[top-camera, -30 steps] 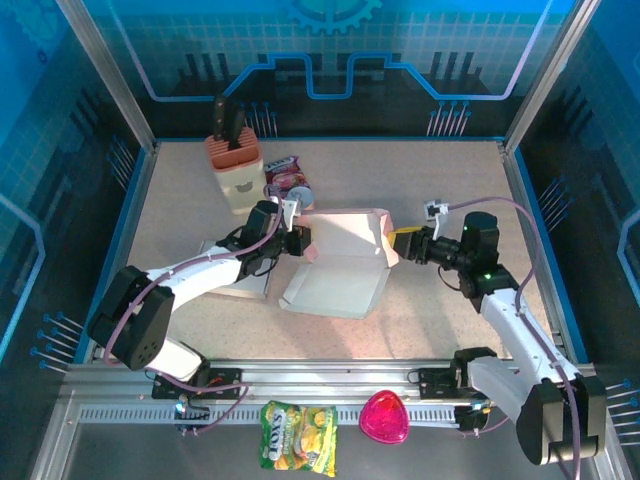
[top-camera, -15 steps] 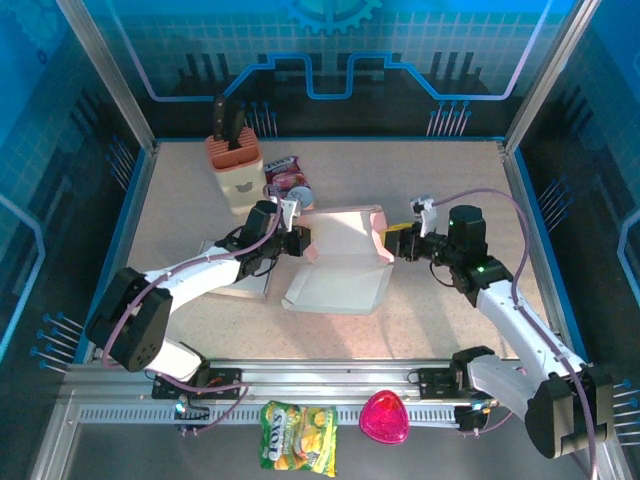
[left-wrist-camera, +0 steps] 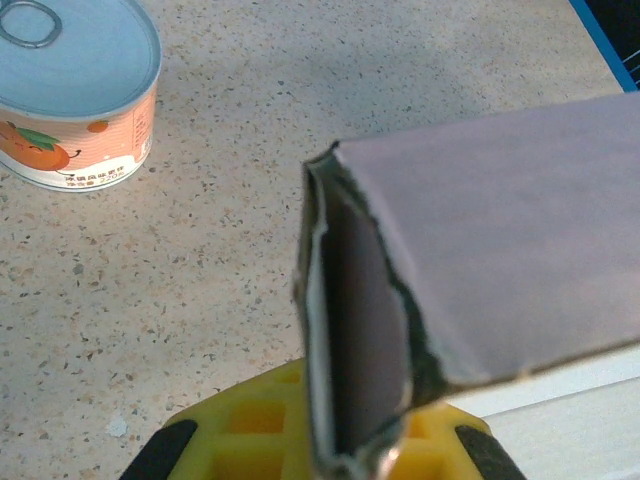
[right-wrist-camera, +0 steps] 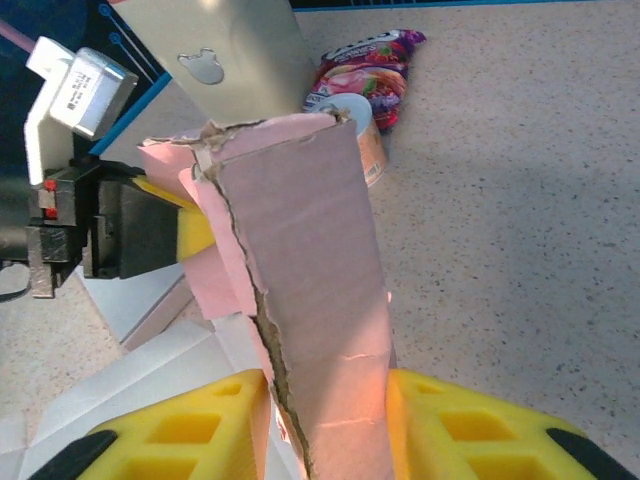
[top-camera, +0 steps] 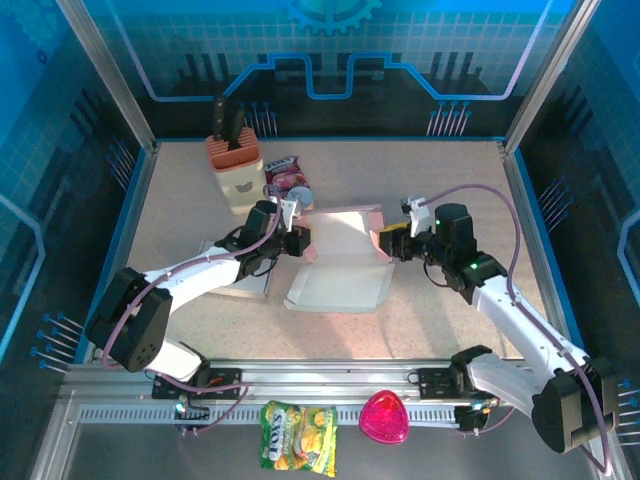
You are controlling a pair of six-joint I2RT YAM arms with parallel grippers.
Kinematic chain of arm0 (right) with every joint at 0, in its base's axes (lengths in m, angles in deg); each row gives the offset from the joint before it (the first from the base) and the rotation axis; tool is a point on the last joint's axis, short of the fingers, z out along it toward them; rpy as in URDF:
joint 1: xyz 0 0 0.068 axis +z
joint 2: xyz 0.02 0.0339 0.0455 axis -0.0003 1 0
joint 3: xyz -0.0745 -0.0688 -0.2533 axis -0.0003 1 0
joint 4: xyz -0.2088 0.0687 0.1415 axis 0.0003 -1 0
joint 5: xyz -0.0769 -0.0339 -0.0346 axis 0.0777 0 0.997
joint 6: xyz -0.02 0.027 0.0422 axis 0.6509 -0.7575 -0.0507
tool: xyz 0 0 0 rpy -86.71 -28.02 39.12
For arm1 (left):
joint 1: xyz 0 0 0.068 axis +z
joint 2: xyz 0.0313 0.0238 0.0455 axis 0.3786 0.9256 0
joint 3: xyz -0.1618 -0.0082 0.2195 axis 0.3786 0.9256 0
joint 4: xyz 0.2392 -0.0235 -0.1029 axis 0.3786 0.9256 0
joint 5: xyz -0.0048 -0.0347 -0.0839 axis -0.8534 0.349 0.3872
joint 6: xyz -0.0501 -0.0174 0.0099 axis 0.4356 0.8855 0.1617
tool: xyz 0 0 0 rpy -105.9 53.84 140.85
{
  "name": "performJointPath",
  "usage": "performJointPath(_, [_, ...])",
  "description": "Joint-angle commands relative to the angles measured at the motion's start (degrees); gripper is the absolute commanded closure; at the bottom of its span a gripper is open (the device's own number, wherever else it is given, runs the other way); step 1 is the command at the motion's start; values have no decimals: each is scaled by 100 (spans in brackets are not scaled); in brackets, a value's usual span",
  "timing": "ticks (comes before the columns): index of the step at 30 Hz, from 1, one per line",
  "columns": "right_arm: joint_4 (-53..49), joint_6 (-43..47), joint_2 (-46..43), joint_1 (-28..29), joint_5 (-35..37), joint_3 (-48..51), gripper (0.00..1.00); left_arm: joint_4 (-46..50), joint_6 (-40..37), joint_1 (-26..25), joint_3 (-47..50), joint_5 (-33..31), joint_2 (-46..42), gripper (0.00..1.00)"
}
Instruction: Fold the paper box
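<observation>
The paper box (top-camera: 340,262), pink outside and white inside, lies half folded at mid-table. My left gripper (top-camera: 300,240) is shut on its left side flap; in the left wrist view the torn flap edge (left-wrist-camera: 355,330) stands pinched between the yellow fingers (left-wrist-camera: 235,435) of the left gripper (left-wrist-camera: 350,450). My right gripper (top-camera: 385,243) is part open around the right side flap. In the right wrist view that pink flap (right-wrist-camera: 310,260) rises upright from the right gripper (right-wrist-camera: 325,430), between the two yellow pads. The left gripper's black body (right-wrist-camera: 110,235) shows beyond the flap.
A beige knife block (top-camera: 235,165), a candy bag (top-camera: 283,172) and an orange-label can (left-wrist-camera: 75,90) stand behind the box. A flat grey board (top-camera: 245,282) lies under the left arm. A snack bag (top-camera: 298,435) and a pink object (top-camera: 384,418) sit past the front rail.
The right arm has moved slightly left at the box's right flap, and its jaws have narrowed around it. The left arm has held still.
</observation>
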Motion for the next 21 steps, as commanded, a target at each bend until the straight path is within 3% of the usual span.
performJointPath(1, [-314,194,77,179,584,-210,63,1,-31,26,-174,117,-155,100])
performJointPath(16, [-676,257,347,760,1838,-534,59,113,-76,-39,-268,52,-126,100])
performJointPath(21, [-879,231,521,995,2436,-727,63,199,-95,-152,-354,-155,-78,100])
